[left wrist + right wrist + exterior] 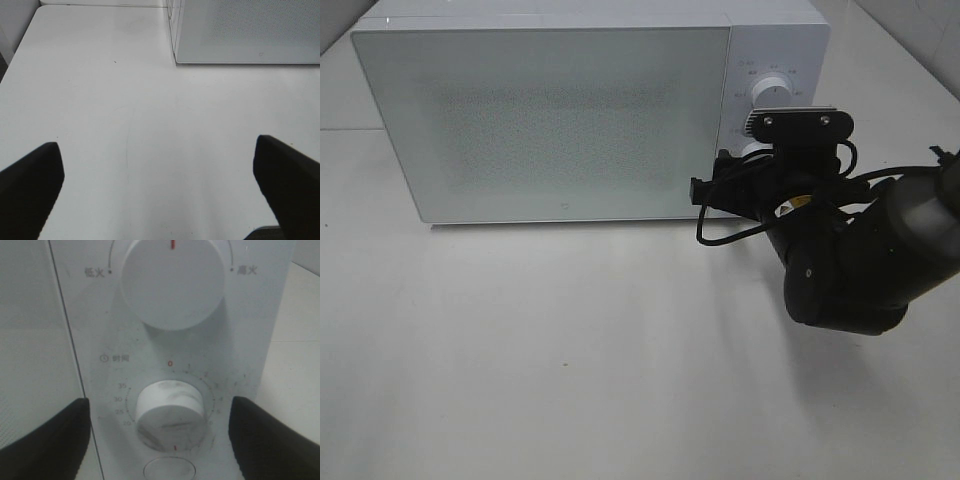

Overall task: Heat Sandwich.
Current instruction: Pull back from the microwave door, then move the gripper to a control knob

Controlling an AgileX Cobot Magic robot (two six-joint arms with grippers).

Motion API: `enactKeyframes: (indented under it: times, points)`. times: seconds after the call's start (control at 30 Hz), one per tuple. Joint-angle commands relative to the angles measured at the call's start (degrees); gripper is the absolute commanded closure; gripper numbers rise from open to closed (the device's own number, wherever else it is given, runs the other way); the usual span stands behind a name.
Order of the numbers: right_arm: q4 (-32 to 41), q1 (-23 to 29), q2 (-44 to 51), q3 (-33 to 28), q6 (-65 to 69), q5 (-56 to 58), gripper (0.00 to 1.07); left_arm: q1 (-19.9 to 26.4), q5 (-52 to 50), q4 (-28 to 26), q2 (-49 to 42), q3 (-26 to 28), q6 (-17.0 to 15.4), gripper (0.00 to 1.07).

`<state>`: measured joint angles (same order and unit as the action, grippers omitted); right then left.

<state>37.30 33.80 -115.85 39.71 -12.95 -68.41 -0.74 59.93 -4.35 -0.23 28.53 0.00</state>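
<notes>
While the white box-shaped microwave oven [550, 110] stands toward the far edge of the white table [570, 350] with its frosted glass door [540, 120] flush against the body, the black right end effector [160, 405] is drawn up close to the control panel at the oven's right end. Its two black fingers [45, 440] stand wide apart, one on each side of the small white timer knob [170, 412] and holding nothing. That knob is smeared with grey marks, and its red tick sits at the bottom, away from the red 0 at the top of the dial. The larger white power knob [172, 282] is above it, and a round white button [169, 470] lies just beneath. The black left end effector [157, 145] hangs over bare table in front of the oven's left corner, fingers spread wide and empty. The sandwich shows in none of the views, and the door is too frosted to see through, so I cannot tell where it is.
</notes>
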Motion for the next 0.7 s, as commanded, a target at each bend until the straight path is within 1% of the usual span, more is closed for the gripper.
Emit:
enactKeyframes:
  times: [0.03,0.47,0.53,0.57,0.6,0.63,0.67,0.7]
  points:
    - [-0.69,-0.4,-0.63,1.26,0.46,0.29,0.34,0.11,-0.74,-0.11,-1.66,-0.29,0.0,0.09]
    - [-0.63,-0.97,-0.8,1.78,0.46,0.4,0.35,0.11,-0.74,-0.11,-1.66,-0.29,0.0,0.09]
    - [-0.63,-0.97,-0.8,1.78,0.46,0.4,0.38,0.11,-0.74,-0.11,-1.66,-0.29,0.0,0.09]
    - [-0.63,-0.97,-0.8,1.78,0.46,0.29,0.42,0.11,-0.74,-0.11,-1.66,-0.29,0.0,0.09]
    - [-0.63,-0.97,-0.8,1.78,0.46,0.29,0.42,0.11,-0.74,-0.11,-1.66,-0.29,0.0,0.09]
    - [-0.63,-0.97,-0.8,1.78,0.46,0.11,0.44,0.11,-0.74,-0.11,-1.66,-0.29,0.0,0.09]
    - [-0.63,-0.97,-0.8,1.78,0.46,0.06,0.48,0.11,-0.74,-0.11,-1.66,-0.29,0.0,0.09]
    - [-0.63,-0.97,-0.8,1.78,0.46,0.0,0.56,0.11,-0.74,-0.11,-1.66,-0.29,0.0,0.09]
